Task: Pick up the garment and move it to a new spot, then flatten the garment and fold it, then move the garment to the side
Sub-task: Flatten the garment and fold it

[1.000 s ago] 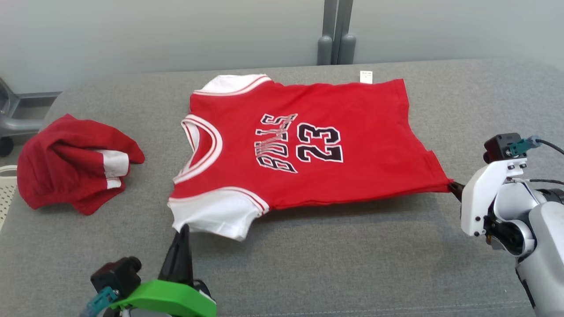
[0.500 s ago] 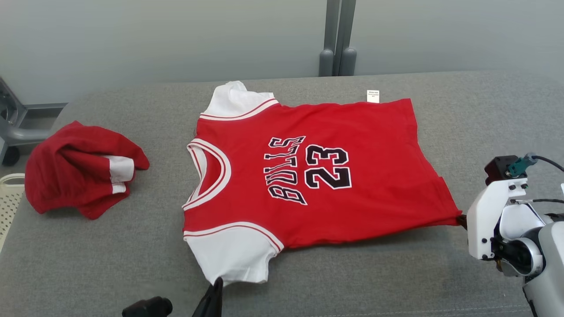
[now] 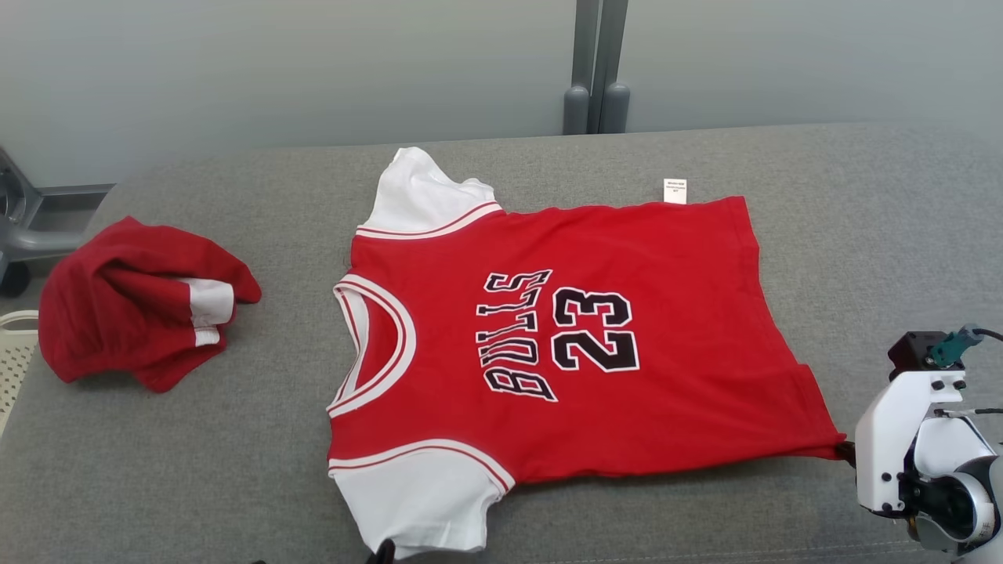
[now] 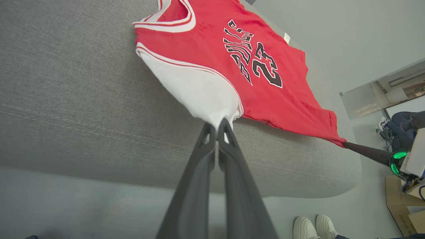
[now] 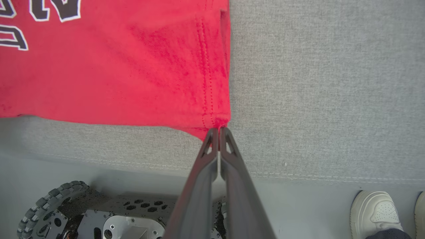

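Note:
The garment [image 3: 580, 345] is a red jersey with white sleeves and black "BULLS 23" lettering, spread face up on the grey padded table [image 3: 862, 204], collar to the left. My left gripper [image 4: 217, 125] is shut on the edge of the near white sleeve [image 4: 199, 96]; its tip [image 3: 385, 547] shows at the bottom edge of the head view. My right gripper [image 5: 216, 131] is shut on the near hem corner [image 5: 212, 121] of the jersey, seen at the far right [image 3: 845, 451] of the head view. The near edge of the jersey is stretched between both grips.
A second red and white garment [image 3: 137, 313] lies crumpled at the table's left end. A white perforated basket [image 3: 14, 352] sits past that edge. A person's white shoes [image 5: 375, 212] stand beside the table's near edge, close to my wheeled base [image 5: 86, 212].
Both grippers have pulled the jersey toward the table's near edge, and it now lies flatter. The far sleeve has unfolded. The camera view has shifted too.

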Robot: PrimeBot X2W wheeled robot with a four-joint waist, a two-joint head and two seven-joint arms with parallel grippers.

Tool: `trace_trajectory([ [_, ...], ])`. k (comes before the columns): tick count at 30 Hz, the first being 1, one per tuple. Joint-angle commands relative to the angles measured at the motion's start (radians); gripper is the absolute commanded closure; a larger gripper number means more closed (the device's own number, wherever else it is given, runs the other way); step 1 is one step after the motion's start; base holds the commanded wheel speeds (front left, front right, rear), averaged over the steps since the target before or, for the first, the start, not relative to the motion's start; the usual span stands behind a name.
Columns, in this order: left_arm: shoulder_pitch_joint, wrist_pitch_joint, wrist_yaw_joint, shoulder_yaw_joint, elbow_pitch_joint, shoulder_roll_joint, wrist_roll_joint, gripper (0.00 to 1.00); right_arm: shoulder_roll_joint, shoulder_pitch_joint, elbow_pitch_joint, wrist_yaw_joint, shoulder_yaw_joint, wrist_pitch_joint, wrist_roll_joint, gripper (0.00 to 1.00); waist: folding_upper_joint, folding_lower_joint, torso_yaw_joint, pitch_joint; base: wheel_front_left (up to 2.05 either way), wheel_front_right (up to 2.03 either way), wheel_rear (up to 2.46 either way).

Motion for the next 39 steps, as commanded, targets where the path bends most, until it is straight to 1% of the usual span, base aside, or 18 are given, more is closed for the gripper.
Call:
trace_trajectory([
  [1,0.007,0.014,0.010,0.010,-0.019,0.009,-0.014,1.00,0.008,0.016,-0.013,-0.001,-0.016,0.001,0.005,1.00,0.0000,0.0001,-0.002,0.002,0.00,0.00,0.00],
  [3,-0.019,0.027,0.016,0.018,-0.036,0.012,-0.016,1.00,0.025,0.020,-0.022,-0.001,-0.040,-0.013,0.011,1.00,0.0000,0.0001,-0.004,0.004,0.00,0.00,0.00],
  [5,-0.061,0.033,0.015,0.022,-0.042,0.007,-0.013,1.00,0.049,0.014,-0.028,-0.001,-0.058,-0.025,0.023,1.00,0.0000,0.0001,-0.007,0.005,0.00,0.00,0.00],
  [6,-0.103,0.035,0.007,0.024,-0.033,0.001,-0.008,1.00,0.066,-0.002,-0.029,-0.001,-0.064,-0.032,0.031,1.00,0.0000,0.0001,-0.013,0.005,0.00,0.00,0.00],
  [9,-0.181,0.060,-0.003,0.016,0.006,-0.007,-0.009,1.00,0.083,-0.022,-0.026,-0.001,-0.063,-0.044,0.037,1.00,0.0000,0.0001,-0.018,0.009,0.00,0.00,0.00],
  [10,-0.201,0.084,-0.007,0.007,0.029,-0.012,-0.028,1.00,0.086,-0.030,-0.025,-0.001,-0.062,-0.049,0.038,1.00,0.0000,0.0001,-0.019,0.011,0.00,0.00,0.00],
  [13,-0.286,0.096,-0.030,0.012,0.095,-0.027,-0.043,1.00,0.098,-0.063,-0.023,-0.001,-0.059,-0.084,0.049,1.00,0.0000,0.0001,-0.023,0.023,0.00,0.00,0.00],
  [20,-0.505,0.035,-0.078,0.043,0.312,-0.071,-0.045,1.00,0.112,-0.132,0.062,-0.001,-0.067,-0.172,0.055,1.00,0.0000,0.0001,-0.019,0.063,0.00,0.00,0.00],
  [26,-0.663,0.005,-0.104,0.048,0.495,-0.097,-0.050,1.00,0.118,-0.191,0.142,-0.001,-0.075,-0.248,0.044,1.00,0.0000,0.0001,-0.019,0.101,0.00,0.00,0.00],
  [28,-0.708,-0.013,-0.109,0.049,0.548,-0.101,-0.044,1.00,0.121,-0.216,0.166,-0.001,-0.084,-0.286,0.035,1.00,0.0000,0.0001,-0.023,0.113,0.00,0.00,0.00],
  [34,-0.818,-0.049,-0.128,0.054,0.687,-0.106,-0.031,1.00,0.134,-0.279,0.245,-0.001,-0.064,-0.352,0.029,1.00,0.0000,0.0001,-0.036,0.144,0.00,0.00,0.00],
  [39,-0.880,-0.075,-0.133,0.045,0.758,-0.092,0.005,1.00,0.142,-0.315,0.292,-0.001,-0.052,-0.389,0.033,1.00,0.0000,0.0001,-0.045,0.158,0.00,0.00,0.00],
])
